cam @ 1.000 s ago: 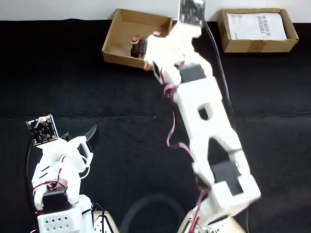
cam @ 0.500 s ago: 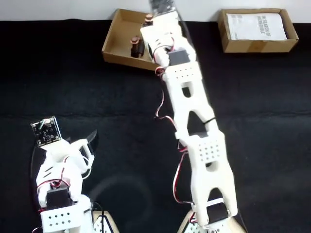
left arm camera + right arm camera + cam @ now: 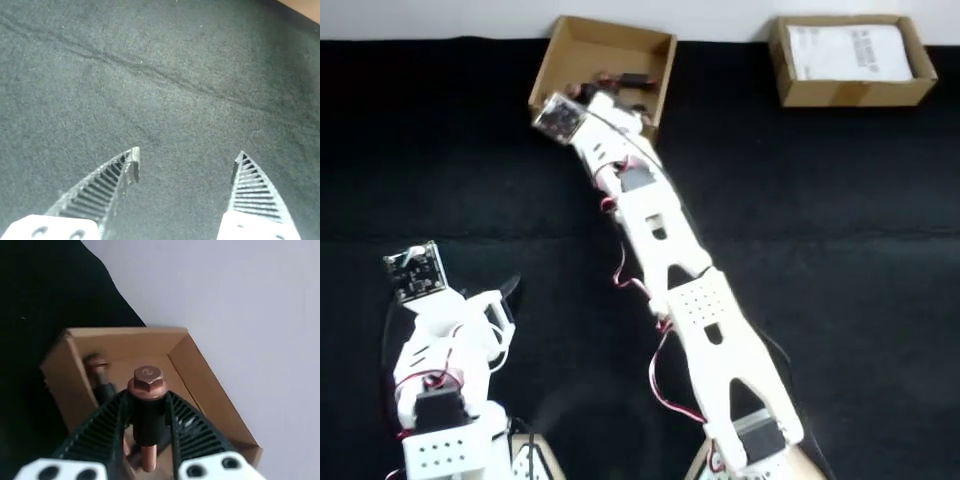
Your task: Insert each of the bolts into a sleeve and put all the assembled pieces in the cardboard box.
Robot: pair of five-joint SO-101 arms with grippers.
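Observation:
My right gripper is shut on an assembled piece: a copper bolt pushed through a black sleeve, its shank sticking out the far end. It hangs above the open cardboard box, where another bolt-and-sleeve piece lies against a wall. In the high view the right arm stretches across the mat to that box, with its gripper over the box's inside. My left gripper is open over bare black mat, near the table's front left.
A second cardboard box holding a white printed sheet stands at the back right. Black cloth covers the table, and a pale wall runs behind the boxes. The right arm's long white links cross the middle of the mat.
The right arm has swung left and stretched lower, bringing the held piece from the box's right rim to over its inside. The left arm has barely moved.

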